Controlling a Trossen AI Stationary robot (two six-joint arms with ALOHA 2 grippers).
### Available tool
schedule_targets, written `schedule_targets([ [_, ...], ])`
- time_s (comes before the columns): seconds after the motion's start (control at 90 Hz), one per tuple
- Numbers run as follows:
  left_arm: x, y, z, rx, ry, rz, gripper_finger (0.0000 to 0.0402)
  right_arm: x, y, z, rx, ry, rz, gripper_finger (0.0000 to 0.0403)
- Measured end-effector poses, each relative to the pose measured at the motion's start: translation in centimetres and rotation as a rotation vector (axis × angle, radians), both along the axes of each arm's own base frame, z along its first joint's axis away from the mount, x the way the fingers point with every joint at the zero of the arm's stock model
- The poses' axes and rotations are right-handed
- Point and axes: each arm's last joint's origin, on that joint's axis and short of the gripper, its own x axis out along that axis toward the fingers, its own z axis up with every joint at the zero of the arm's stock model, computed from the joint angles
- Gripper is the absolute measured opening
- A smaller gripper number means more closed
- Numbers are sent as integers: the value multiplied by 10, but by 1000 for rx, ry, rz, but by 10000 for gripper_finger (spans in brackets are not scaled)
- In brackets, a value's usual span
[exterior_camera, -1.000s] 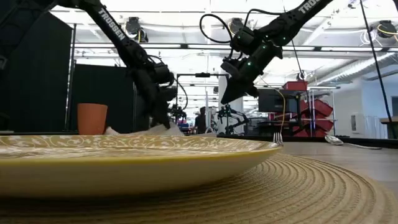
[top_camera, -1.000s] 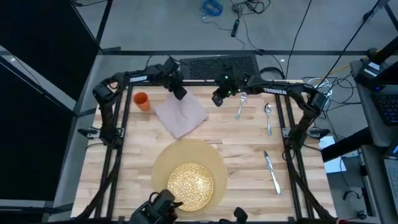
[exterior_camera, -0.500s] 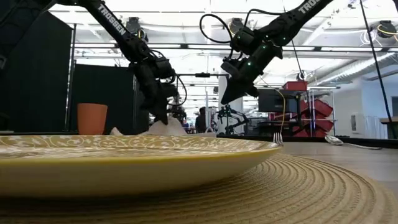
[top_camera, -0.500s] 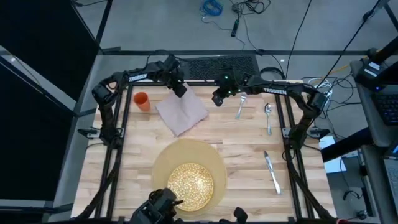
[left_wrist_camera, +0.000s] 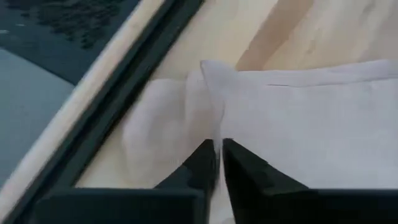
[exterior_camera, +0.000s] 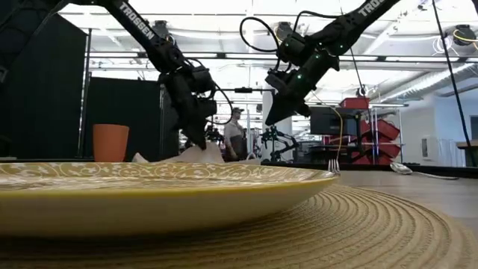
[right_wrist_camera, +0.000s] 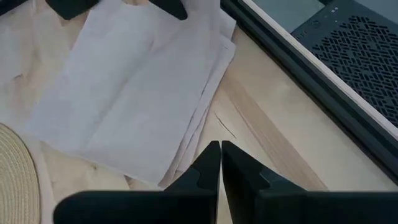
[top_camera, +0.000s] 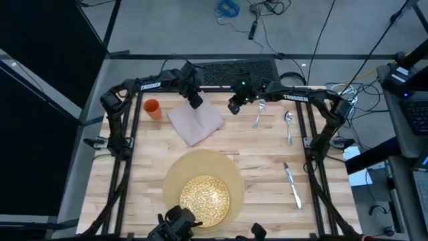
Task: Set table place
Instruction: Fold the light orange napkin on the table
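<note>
I am counting one orange cup (top_camera: 152,108), one napkin (top_camera: 195,122), one round mat (top_camera: 203,189) carrying one speckled plate (top_camera: 205,197), one fork (top_camera: 258,114), one spoon (top_camera: 288,124) and one knife (top_camera: 292,185), all lying on the plank table (top_camera: 261,157). Reading from the left in the high view, the cup is standing at the far left corner, the napkin is lying just beside it toward the centre, the mat and plate are sitting at the near edge, and the fork, spoon and knife are lying well apart on the right side. My left gripper (top_camera: 194,102) is pinching the far corner of the napkin, fingers clenched on a raised fold of cloth; the left wrist view is showing this grasp (left_wrist_camera: 215,163). My right gripper (top_camera: 233,107) is hanging above the table between napkin and fork, its fingers closed with nothing between them, as the right wrist view is showing (right_wrist_camera: 220,163). Only the low view is showing a person (exterior_camera: 236,134) standing in the room behind the table.
</note>
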Motion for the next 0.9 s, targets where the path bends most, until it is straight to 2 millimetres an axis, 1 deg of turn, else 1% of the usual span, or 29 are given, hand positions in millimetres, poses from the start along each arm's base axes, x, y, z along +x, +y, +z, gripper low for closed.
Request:
schedule_targets([
  [0.133,-1,1,0,20,21,21,97,0,0,0,4,6,0,0],
  [0.211,-1,1,0,32,39,74,124,0,0,0,2,7,2,0],
  [0.333,-5,3,-1,103,126,136,149,0,0,0,0,7,4,0],
  [0.4,-5,4,-1,124,145,135,154,0,0,0,-1,7,5,0],
  [0.456,-7,2,3,130,152,113,155,0,0,0,-6,9,3,0],
  [0.578,-10,-4,18,156,152,67,156,0,0,0,-11,8,7,0],
  [0.689,-15,-13,31,148,159,54,156,3,5,0,-15,10,24,0],
  [0.767,-16,-22,40,121,142,29,156,7,11,0,-26,12,58,0],
  [0.833,-18,-32,46,49,119,-18,156,12,19,0,-37,16,96,0],
  [0.9,-15,-42,49,-22,68,-80,156,17,29,0,-53,19,140,0],
])
